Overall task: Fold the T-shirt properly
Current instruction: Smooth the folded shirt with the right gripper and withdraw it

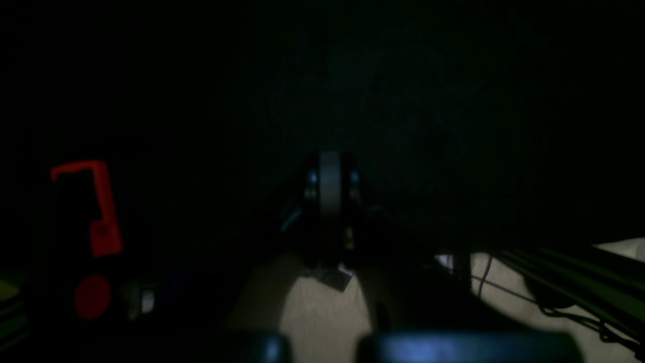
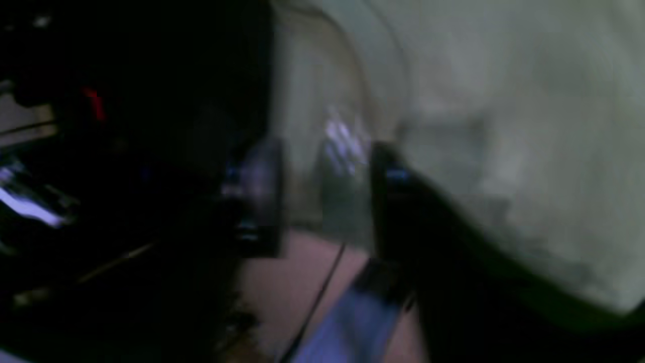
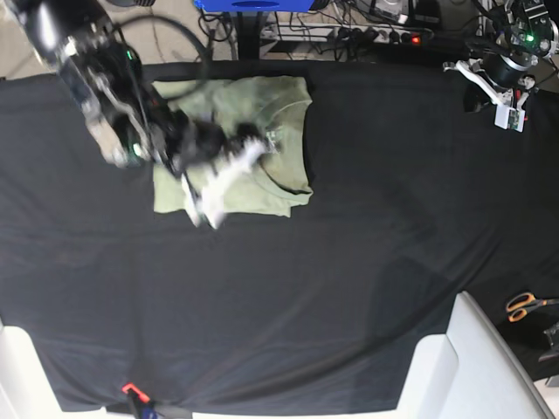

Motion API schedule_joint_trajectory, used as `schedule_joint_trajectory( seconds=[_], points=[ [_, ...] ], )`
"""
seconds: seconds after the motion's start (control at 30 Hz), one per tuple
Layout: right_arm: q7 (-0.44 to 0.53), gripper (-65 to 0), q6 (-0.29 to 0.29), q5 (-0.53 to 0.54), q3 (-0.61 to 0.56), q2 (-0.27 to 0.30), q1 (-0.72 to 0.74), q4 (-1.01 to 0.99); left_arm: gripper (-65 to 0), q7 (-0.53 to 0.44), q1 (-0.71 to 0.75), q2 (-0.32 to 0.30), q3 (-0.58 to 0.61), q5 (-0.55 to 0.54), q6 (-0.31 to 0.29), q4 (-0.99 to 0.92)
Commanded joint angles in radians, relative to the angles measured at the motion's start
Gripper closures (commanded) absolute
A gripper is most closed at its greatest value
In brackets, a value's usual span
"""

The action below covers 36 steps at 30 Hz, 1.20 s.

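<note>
- two arms show in the base view: the right gripper (image 3: 229, 175) hangs over the t-shirt (image 3: 279, 131), and the left gripper (image 3: 511, 113) sits well apart at the far edge of the black cloth (image 3: 349, 262).
- the t-shirt lies folded into a rough rectangle on the black cloth, directly beneath and around the right gripper; its long axis runs side to side across the base view, with the neckline on the side away from the right arm's body.
- the collar opening sits just beyond the right gripper's tips, toward the middle of the cloth.
- small white label marks (image 3: 272, 136) show inside the neckline; they are too small and blurred to read.
- in the right wrist view the right gripper (image 2: 322, 196) shows two dark fingers (image 2: 257, 196) with a gap between them, pale green fabric (image 2: 504, 126) behind and to one side; motion blur hides whether any cloth is pinched, so i cannot tell its grip.
- the left gripper (image 1: 330, 186) appears in its own dim wrist view with the fingers pressed together, closed on nothing visible.
- orange-handled scissors (image 3: 524, 305) lie off the cloth, far from both grippers.
</note>
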Motion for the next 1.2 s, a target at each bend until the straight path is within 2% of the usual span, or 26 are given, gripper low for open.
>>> schedule_joint_trajectory(
  seconds=[0.0,0.03,0.13,0.2,0.3,0.33,0.47,0.53,0.6,0.73,0.8,0.97,1.03,1.17],
  points=[
    [0.008,-6.0,0.010,0.024,0.001,-0.012,0.003,0.018,0.0,-0.016,0.005,-0.013,-0.007,-0.007,0.003,0.015],
    [0.009,0.0,0.010,0.018,0.001,-0.012,-0.009,0.017,0.0,-0.016,0.005,-0.013,-0.006,-0.007,0.003,0.015],
    [0.009,-3.2,0.010,0.011,-0.005,-0.016,-0.020,-0.005,0.0,-0.016,0.005,-0.009,-0.006,-0.007,0.003,0.020],
    [0.012,-0.5,0.010,0.011,-0.021,-0.020,-0.019,-0.038,0.0,-0.016,0.005,-0.009,-0.006,-0.007,0.003,0.024],
    [0.014,-0.2,0.013,0.005,-0.031,-0.046,0.003,-0.124,0.0,-0.016,0.005,-0.009,-0.006,-0.007,0.003,0.023],
    [0.014,-0.2,0.027,0.005,-0.031,-0.055,0.009,-0.160,0.0,-0.016,0.005,-0.009,-0.006,-0.007,0.003,0.020],
    [0.068,0.0,0.158,0.005,-0.031,-0.086,0.049,-0.304,0.0,-0.016,0.005,-0.009,-0.006,-0.007,0.003,0.017],
    [0.074,0.0,0.185,0.011,-0.031,-0.092,0.063,-0.335,0.0,-0.016,0.005,-0.007,-0.006,-0.007,0.003,0.017],
    [0.049,0.0,0.174,0.011,-0.031,-0.092,0.060,-0.287,0.0,-0.016,0.005,-0.009,-0.006,-0.007,0.003,0.017],
    [-0.018,0.0,0.101,0.011,-0.028,-0.089,0.046,-0.137,0.0,-0.016,0.005,-0.010,-0.007,-0.007,0.003,0.017],
    [-0.030,0.0,0.090,0.011,-0.028,-0.092,0.064,-0.118,0.0,-0.016,0.005,-0.010,-0.006,-0.007,0.003,0.017],
    [-0.027,0.0,0.093,0.005,-0.031,-0.128,0.147,-0.295,0.0,-0.016,0.005,-0.007,-0.006,-0.007,0.003,0.017],
    [0.005,0.0,0.096,0.004,-0.033,-0.142,0.169,-0.384,0.0,-0.016,0.005,-0.007,-0.006,-0.007,0.003,0.017],
    [0.080,0.0,0.173,0.004,-0.035,-0.144,0.207,-0.494,0.0,-0.016,0.005,-0.007,-0.006,-0.007,0.003,0.015]
  ],
)
